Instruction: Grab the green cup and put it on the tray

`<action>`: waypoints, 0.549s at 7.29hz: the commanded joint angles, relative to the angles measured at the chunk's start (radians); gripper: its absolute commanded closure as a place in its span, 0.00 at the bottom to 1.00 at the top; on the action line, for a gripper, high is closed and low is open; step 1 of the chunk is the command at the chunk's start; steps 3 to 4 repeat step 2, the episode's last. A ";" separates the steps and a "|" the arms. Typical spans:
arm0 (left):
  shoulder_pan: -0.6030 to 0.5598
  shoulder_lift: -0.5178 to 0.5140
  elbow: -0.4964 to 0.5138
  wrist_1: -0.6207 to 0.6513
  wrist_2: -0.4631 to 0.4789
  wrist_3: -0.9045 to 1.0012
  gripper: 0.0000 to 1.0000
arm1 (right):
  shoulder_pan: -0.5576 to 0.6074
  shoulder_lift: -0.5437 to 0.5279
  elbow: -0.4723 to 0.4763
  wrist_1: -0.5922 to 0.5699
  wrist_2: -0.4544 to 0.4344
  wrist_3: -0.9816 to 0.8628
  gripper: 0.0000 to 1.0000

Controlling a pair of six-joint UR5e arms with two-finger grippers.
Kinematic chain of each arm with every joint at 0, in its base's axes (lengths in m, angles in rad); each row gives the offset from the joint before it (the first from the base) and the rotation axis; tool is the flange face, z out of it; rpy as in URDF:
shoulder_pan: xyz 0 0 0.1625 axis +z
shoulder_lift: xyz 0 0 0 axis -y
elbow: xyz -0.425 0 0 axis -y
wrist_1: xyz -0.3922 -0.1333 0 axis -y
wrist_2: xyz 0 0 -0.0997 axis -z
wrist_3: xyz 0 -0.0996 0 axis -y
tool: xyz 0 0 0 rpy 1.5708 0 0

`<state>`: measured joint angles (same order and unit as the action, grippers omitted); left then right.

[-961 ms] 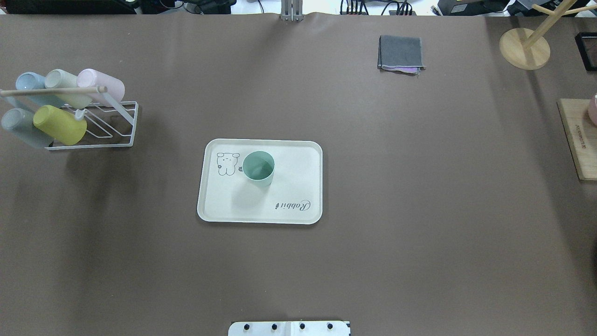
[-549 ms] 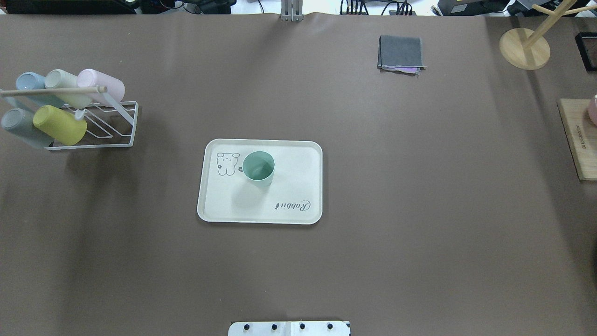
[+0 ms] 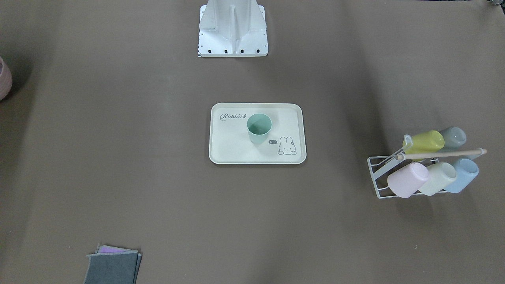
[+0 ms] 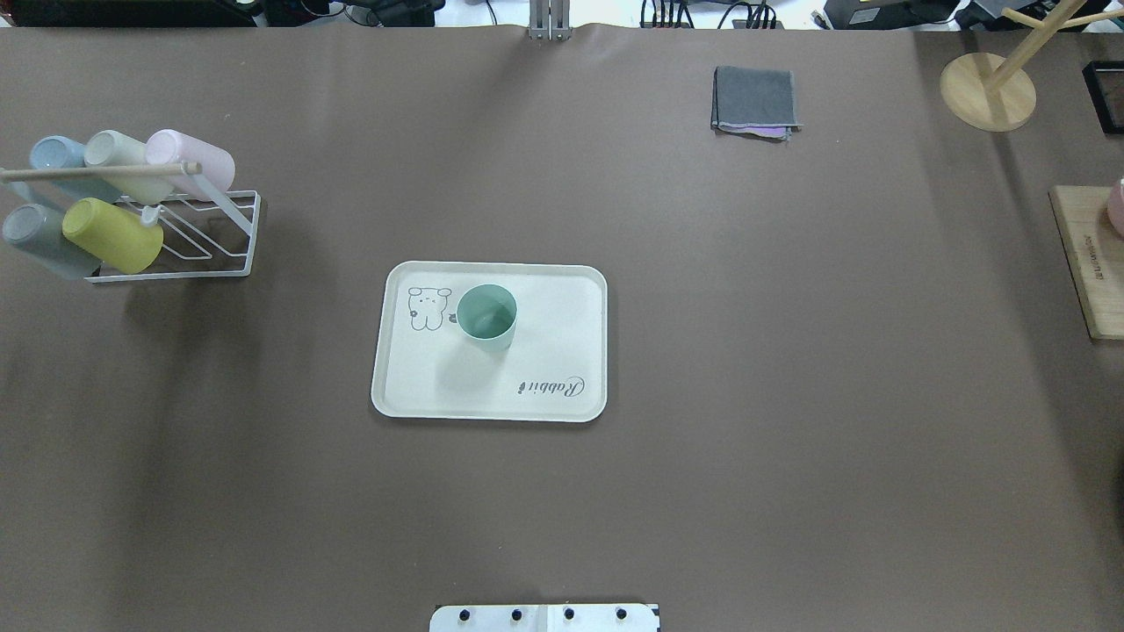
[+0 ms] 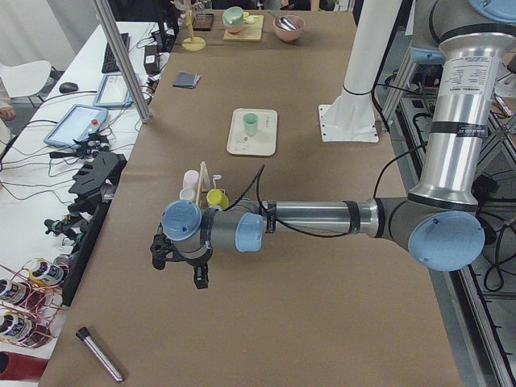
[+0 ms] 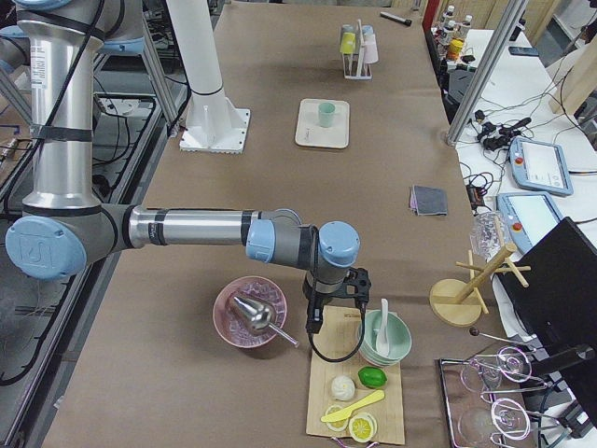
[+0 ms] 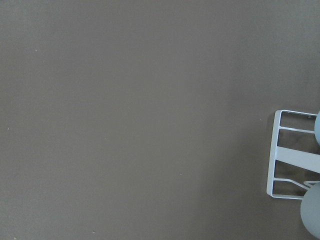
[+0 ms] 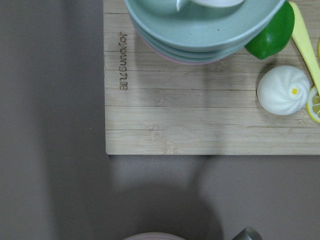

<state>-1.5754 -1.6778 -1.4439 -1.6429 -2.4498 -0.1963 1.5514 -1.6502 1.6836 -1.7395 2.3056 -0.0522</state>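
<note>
The green cup (image 4: pixel 486 316) stands upright on the cream tray (image 4: pixel 544 351) beside the bunny drawing, near the table's middle. Both also show in the front-facing view, the cup (image 3: pixel 259 128) on the tray (image 3: pixel 229 146). No gripper is near them. My left gripper (image 5: pixel 179 256) shows only in the exterior left view, pointing down over bare table beside the cup rack; it is open. My right gripper (image 6: pixel 338 297) shows only in the exterior right view, over the wooden board's edge; it is open too.
A white wire rack (image 4: pixel 224 254) with several pastel cups stands at the table's left. A folded grey cloth (image 4: pixel 755 101) lies far right. A wooden board (image 4: pixel 1089 263) with bowls and food, a pink bowl (image 6: pixel 250 313) and a wooden stand (image 4: pixel 988 88) sit at the right end.
</note>
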 commanded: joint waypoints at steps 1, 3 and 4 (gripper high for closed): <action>0.000 0.001 0.007 0.000 0.000 0.000 0.02 | -0.001 0.000 0.001 0.000 0.000 0.000 0.00; 0.000 0.001 0.008 0.000 0.000 0.000 0.02 | 0.001 0.000 0.001 0.000 0.000 0.000 0.00; 0.000 0.001 0.008 0.000 0.000 0.000 0.02 | 0.001 0.000 0.001 0.000 0.000 0.000 0.00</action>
